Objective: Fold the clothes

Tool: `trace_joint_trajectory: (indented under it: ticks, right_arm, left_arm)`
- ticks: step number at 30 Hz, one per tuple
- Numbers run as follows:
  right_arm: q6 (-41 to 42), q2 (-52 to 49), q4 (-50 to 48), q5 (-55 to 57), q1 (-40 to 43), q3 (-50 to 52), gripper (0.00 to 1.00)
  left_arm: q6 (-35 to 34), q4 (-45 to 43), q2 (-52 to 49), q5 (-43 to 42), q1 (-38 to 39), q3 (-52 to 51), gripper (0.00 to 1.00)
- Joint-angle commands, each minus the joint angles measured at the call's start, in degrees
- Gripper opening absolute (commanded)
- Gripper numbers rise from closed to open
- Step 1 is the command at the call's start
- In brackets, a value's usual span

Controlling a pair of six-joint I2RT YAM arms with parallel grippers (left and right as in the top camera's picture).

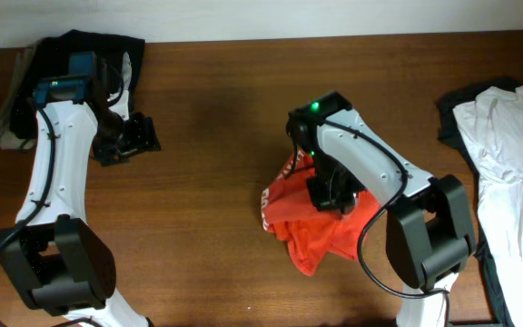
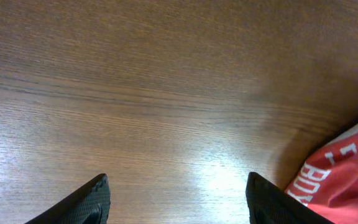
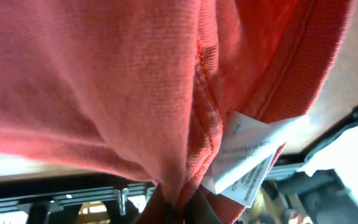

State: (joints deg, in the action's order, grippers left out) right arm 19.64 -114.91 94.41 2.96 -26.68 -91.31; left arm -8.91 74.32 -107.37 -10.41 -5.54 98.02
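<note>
The table (image 2: pixel 166 93) was brown wood with a fine straight grain, smooth, and it shone softly where the light fell. The T-shirt (image 3: pixel 104 74) was red-orange knitted cloth, matt, with a stitched seam. Its lettering (image 2: pixel 319 185) was flat white print. A white label (image 3: pixel 247 155) on it looked thin and smooth. The left gripper (image 2: pixel 178 202) had black matt fingers (image 2: pixel 82 204). The arm shells (image 1: pixel 54 154) were white, smooth and a little glossy. The white garment (image 1: pixel 516 154) was soft matt cloth.

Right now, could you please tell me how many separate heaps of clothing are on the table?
3: a dark heap at the far-left corner, the red-orange T-shirt mid-table, and a white-and-dark heap at the right edge. Each may hide more garments.
</note>
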Motion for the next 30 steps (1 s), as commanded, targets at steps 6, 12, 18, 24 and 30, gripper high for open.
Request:
trace_joint_trajectory:
  ticks: [6,12,18,24,30]
  right_arm:
    - [4.55,0.02,-6.29,-0.96,-0.26,9.66,0.32]
    - [7.89,2.25,-8.04,-0.72,-0.20,10.25,0.61]
    - [7.93,10.14,-7.43,0.72,0.63,10.25,0.66]
    - [7.85,21.38,-7.43,0.72,6.99,10.25,0.70]
    - [7.26,28.26,-7.48,0.74,13.73,10.27,0.67]
  left_arm:
    - [-0.50,0.11,-0.39,0.17,-0.15,-0.72,0.70]
    - [-0.50,0.37,-0.39,0.17,-0.15,-0.70,0.70]
    - [-0.50,0.68,-0.39,0.17,-0.15,-0.72,0.70]
    - [-0.50,0.98,-0.39,0.17,-0.15,-0.72,0.70]
    - [-0.50,0.98,-0.39,0.17,-0.15,-0.72,0.70]
